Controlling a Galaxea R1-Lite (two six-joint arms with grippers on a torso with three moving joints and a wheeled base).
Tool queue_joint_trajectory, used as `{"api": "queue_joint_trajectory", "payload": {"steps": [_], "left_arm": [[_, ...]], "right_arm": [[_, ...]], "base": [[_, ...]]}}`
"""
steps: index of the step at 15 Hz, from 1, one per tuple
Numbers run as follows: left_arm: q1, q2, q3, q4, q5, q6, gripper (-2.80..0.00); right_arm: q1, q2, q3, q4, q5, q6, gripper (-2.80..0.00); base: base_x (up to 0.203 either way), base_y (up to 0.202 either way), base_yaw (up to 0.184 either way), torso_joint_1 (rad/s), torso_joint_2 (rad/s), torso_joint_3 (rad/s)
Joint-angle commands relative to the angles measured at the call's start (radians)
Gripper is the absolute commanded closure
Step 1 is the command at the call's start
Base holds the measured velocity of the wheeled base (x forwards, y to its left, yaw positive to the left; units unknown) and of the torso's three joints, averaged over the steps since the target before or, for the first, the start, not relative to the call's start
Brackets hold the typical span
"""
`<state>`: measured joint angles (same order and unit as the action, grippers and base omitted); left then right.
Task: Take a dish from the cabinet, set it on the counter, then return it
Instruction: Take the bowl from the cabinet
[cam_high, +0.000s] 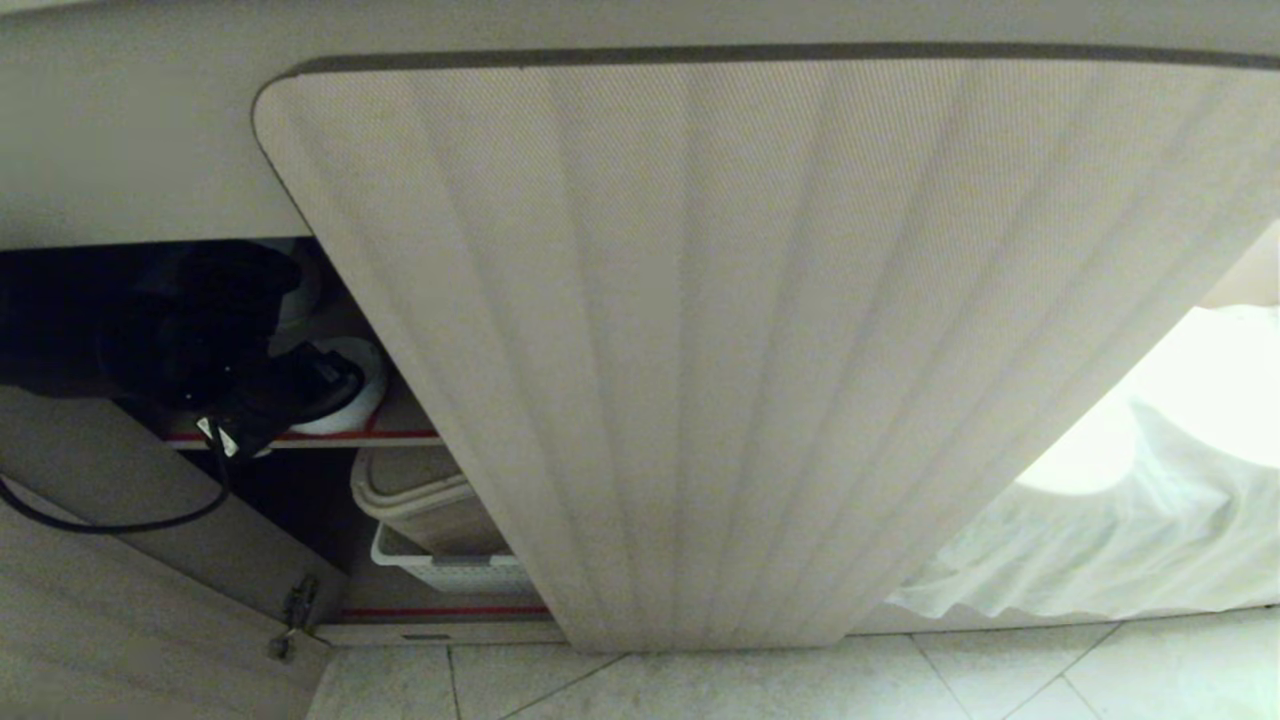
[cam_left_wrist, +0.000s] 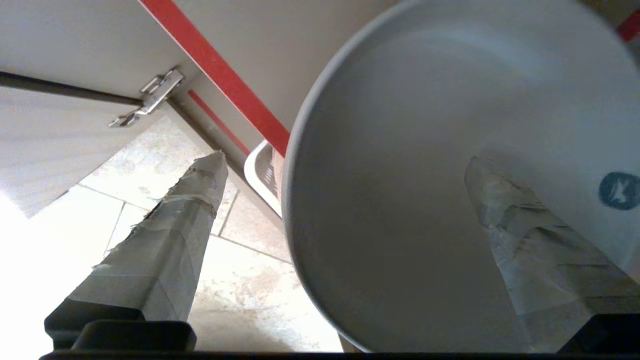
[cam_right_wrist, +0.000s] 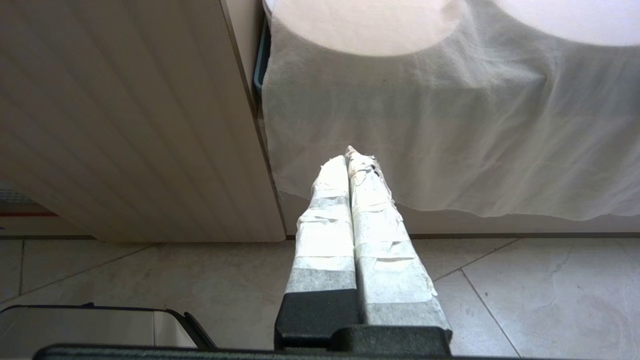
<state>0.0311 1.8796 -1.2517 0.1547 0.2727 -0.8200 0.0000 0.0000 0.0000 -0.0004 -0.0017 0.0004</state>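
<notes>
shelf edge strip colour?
Red strip on the cabinet shelf edge, clearest in the left wrist view.

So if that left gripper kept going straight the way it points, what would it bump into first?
Probably the white dish: the left gripper is open astride its rim, one finger inside, so the wall would meet the base between them. Depth is unclear.

The open fluted door (cam_high: 740, 340) of the cabinet (cam_high: 130, 130) fills the head view and hides most of the interior. At about nine o'clock the dark left arm (cam_high: 170, 320) covers most of the dish (cam_high: 362, 392); in the left wrist view the dish (cam_left_wrist: 430, 165) is cut off from twelve to five o'clock, one taped finger (cam_left_wrist: 525, 240) inside it
</notes>
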Motion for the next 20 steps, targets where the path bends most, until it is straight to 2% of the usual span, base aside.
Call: {"api": "queue_joint_trajectory", "payload": {"steps": [1,10,11,20], "left_arm": [[-0.004,0.001,-0.003,0.014,0.002,-0.02,-2.8],[-0.008,0.006,-0.02,0.026,0.004,-0.041,-2.8],[-0.008,0.006,-0.023,0.026,0.005,-0.045,0.0],[-0.007,0.003,-0.046,0.031,0.007,-0.045,0.0]], "right_arm": [[0.0,0.0,0.0,0.0,0.0,0.001,0.0],[0.001,0.0,0.0,-0.001,0.0,0.0,0.0],[0.0,0.0,0.0,-0.001,0.0,0.0,0.0],[0.0,0.0,0.0,-0.001,0.0,0.0,0.0]], "base": [[0.0,0.0,0.0,0.0,0.0,0.0],[0.0,0.0,0.0,0.0,0.0,0.0],[0.0,0.0,0.0,0.0,0.0,0.0],[0.0,0.0,0.0,0.0,0.0,0.0]]}}
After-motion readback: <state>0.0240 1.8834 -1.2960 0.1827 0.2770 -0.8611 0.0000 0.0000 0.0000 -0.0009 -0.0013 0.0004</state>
